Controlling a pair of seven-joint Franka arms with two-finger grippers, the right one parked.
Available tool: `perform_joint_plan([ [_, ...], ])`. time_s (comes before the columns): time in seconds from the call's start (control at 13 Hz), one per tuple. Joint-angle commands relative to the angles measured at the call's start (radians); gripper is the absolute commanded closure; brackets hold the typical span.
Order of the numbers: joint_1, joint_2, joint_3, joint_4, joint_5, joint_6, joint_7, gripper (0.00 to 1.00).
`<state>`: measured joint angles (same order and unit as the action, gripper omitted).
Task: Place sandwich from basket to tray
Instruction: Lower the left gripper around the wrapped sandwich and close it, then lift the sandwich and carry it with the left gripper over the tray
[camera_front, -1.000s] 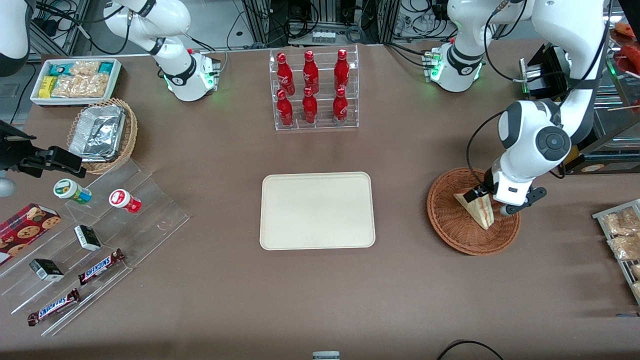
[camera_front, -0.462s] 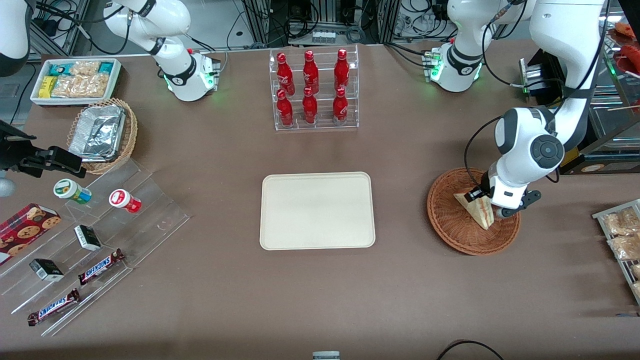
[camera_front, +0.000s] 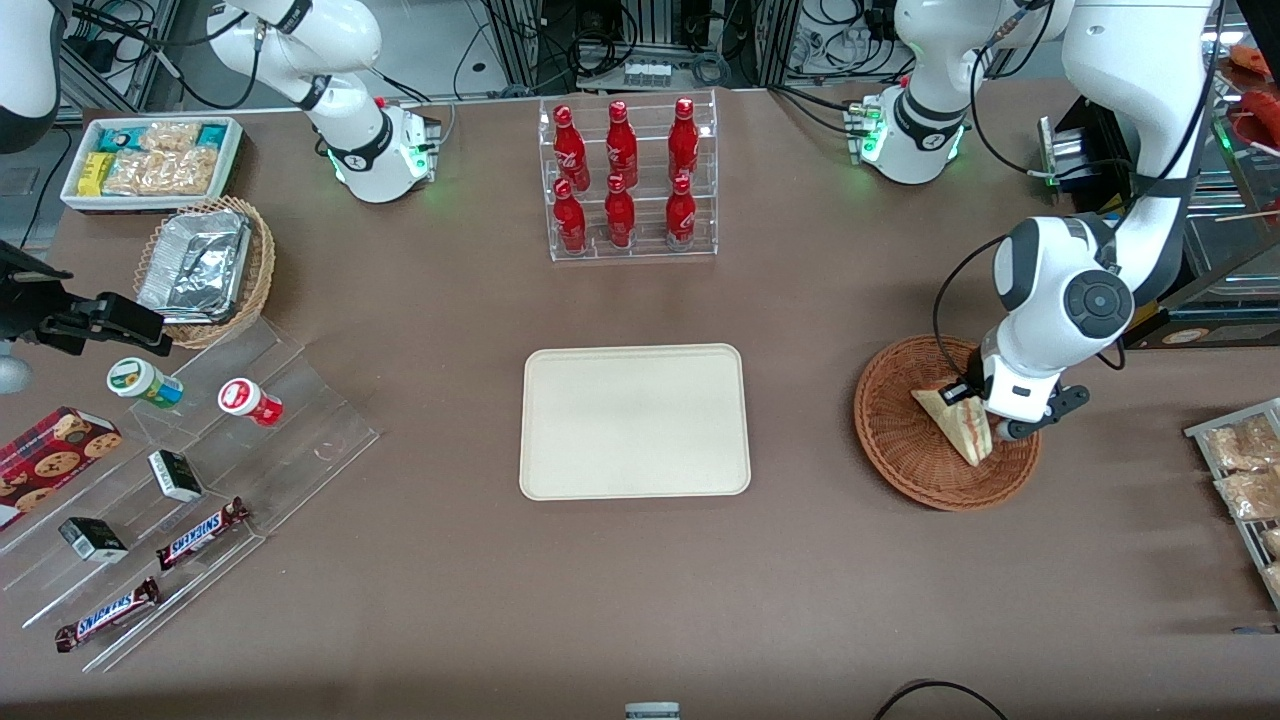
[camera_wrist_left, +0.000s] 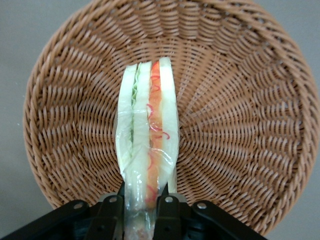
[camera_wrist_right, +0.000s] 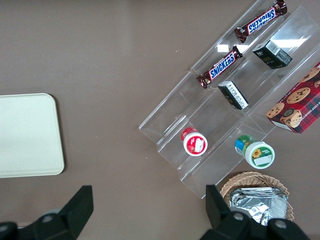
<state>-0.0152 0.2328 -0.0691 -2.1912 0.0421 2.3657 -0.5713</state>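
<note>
One big brown surface (camera_front: 800, 330) holds everything, and the things on it go from big to small like this. The tray (camera_front: 634, 421) is the biggest task thing; it lies flat in the middle of the surface with nothing on it, well apart from the basket (camera_front: 900, 440), which sits toward the working arm's end. The basket is round and brown, and the sandwich (camera_front: 955, 425) is still in it, tipped up on its edge. From the wrist camera the sandwich (camera_wrist_left: 148, 140) shows its red and green layers, and the basket (camera_wrist_left: 240, 100) is all around it. The pincer (camera_front: 985, 425) is the smallest; it is low over the basket, and the pincer (camera_wrist_left: 144, 210) has its two fingers (camera_wrist_left: 164, 197) pressed narrow on one end of the sandwich, holding it. I think the step now is to lift the sandwich out. To do that well, the arm should go straight up first, so the low tip clears the basket's rim and does not drag on the weave. The bread is soft and in a slippery wrap, so the squeeze should stay gentle but firm. Only one end is held, so the sandwich may swing or slip; a slow, smooth move toward the tray looks safest.
</note>
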Motion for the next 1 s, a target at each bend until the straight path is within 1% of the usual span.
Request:
perform_joint_plan([
  [0.0,-0.024,0.007,-0.020,0.099,0.027,-0.098,0.020,1.00],
  [0.15,-0.061,-0.001,-0.026,0.143,0.028,-0.149,0.054,1.00],
  [0.31,-0.119,-0.001,-0.026,0.194,0.028,-0.198,0.059,1.00],
  [0.54,-0.213,0.013,-0.026,0.252,0.027,-0.217,0.044,1.00],
  [0.77,-0.326,0.058,-0.026,0.306,0.022,-0.215,0.044,1.00],
  [0.92,-0.402,0.117,-0.026,0.369,0.019,-0.217,0.044,1.00],
])
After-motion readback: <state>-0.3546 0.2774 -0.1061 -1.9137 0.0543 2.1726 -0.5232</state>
